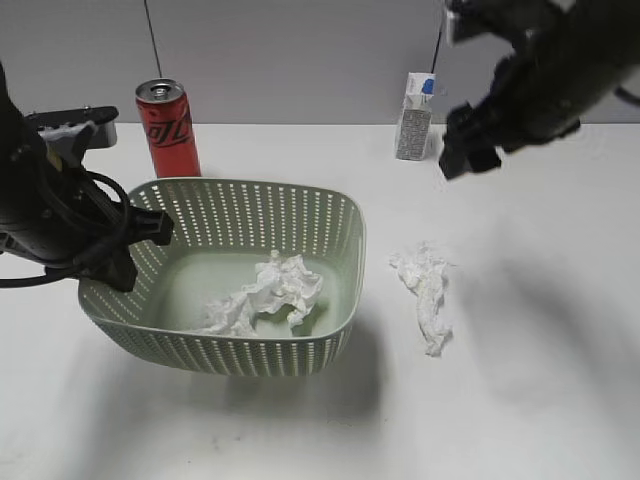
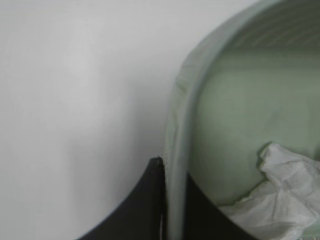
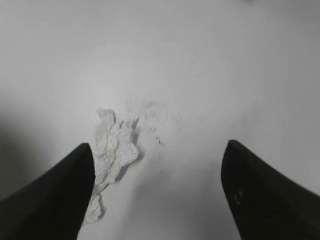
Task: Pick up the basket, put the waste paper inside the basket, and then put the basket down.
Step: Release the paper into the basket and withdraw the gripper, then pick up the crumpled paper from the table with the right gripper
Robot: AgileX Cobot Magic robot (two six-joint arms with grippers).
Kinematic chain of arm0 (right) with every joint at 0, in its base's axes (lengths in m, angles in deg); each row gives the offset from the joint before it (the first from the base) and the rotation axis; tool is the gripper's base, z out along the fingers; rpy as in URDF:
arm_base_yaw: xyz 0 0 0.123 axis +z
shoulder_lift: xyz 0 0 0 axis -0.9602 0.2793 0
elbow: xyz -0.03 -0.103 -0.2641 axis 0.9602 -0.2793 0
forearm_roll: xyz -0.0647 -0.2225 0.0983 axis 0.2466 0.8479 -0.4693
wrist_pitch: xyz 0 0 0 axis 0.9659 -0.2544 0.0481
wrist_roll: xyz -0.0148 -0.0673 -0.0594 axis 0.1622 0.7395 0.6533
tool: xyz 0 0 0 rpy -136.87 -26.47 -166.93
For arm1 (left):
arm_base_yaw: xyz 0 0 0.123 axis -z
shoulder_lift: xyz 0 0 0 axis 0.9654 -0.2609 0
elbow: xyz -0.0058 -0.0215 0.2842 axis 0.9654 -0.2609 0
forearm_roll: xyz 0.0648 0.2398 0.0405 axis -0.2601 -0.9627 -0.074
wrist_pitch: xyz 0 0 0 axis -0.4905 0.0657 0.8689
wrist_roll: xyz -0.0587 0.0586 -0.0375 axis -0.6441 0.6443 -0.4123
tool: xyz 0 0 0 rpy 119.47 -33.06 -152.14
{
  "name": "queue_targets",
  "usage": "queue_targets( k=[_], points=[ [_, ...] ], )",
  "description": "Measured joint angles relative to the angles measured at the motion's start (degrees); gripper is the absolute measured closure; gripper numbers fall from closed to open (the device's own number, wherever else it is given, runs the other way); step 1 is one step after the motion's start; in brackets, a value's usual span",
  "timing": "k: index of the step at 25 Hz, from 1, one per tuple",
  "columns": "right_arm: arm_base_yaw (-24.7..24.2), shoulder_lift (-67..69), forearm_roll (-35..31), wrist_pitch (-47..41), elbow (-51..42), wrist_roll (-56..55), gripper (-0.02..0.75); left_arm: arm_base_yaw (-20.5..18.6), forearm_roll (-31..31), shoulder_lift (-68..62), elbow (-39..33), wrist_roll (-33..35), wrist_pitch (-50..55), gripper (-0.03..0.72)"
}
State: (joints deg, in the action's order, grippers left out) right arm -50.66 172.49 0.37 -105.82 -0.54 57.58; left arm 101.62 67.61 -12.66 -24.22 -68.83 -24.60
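The pale sage-green basket (image 1: 335, 235) is held tilted a little above the table by my left gripper (image 1: 135, 250), which is shut on its left rim (image 2: 176, 150). Crumpled white waste paper (image 1: 270, 290) lies inside the basket and shows in the left wrist view (image 2: 280, 195). One longer twisted wad (image 1: 428, 290) lies on the table to the right of the basket, and shows in the right wrist view (image 3: 112, 150). My right gripper (image 1: 462, 150) is open and empty, high above the table, up and right of that wad (image 3: 157, 160).
A red soda can (image 1: 167, 128) stands behind the basket at the back left. A small white-grey carton with a blue cap (image 1: 414, 118) stands at the back, behind and to the left of my right gripper. The white table (image 1: 540, 380) spreads all round.
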Motion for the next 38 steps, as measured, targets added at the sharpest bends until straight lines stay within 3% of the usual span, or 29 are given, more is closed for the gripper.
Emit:
queue_targets(
  k=[5, 15, 18, 20, 22, 24, 31, 34, 38],
  points=[
    [-1.1, 6.8, -6.0, 11.3, -11.8, 0.0, 0.157, 0.0, 0.0, 0.0, 0.0, 0.0, -0.5, 0.689],
    [3.3, 16.3, -7.4, 17.3, -12.7, 0.3, 0.165, 0.0, 0.0, 0.0, 0.0, 0.0, -0.7, 0.689],
    [3.6, 16.4, -7.1, 17.7, -12.7, 0.4, 0.260, 0.0, 0.0, 0.0, 0.0, 0.0, -0.6, 0.689],
    [3.6, 16.4, -6.3, 17.8, -12.7, 0.4, 0.421, 0.0, 0.0, 0.0, 0.0, 0.0, -0.6, 0.689],
    [3.7, 16.4, -6.1, 17.7, -12.7, 0.4, 0.630, 0.0, 0.0, 0.0, 0.0, 0.0, -0.6, 0.689],
    [3.7, 15.9, -5.4, 17.3, -12.7, 0.4, 0.712, 0.0, 0.0, 0.0, 0.0, 0.0, -0.6, 0.689],
    [3.7, 1.3, -5.6, 15.9, -13.1, 1.2, 0.744, 0.0, 0.0, 0.0, 0.0, 0.0, -0.6, 0.689],
    [4.5, -8.6, -11.8, 15.9, -13.1, 5.8, 0.744, 0.0, 0.0, 0.0, 0.0, 0.0, -0.6, 0.689],
    [10.4, -15.6, -20.2, 16.8, -13.1, 13.5, 0.744, 0.0, 0.1, 0.0, 0.0, 0.0, -1.3, 0.689]
  ],
)
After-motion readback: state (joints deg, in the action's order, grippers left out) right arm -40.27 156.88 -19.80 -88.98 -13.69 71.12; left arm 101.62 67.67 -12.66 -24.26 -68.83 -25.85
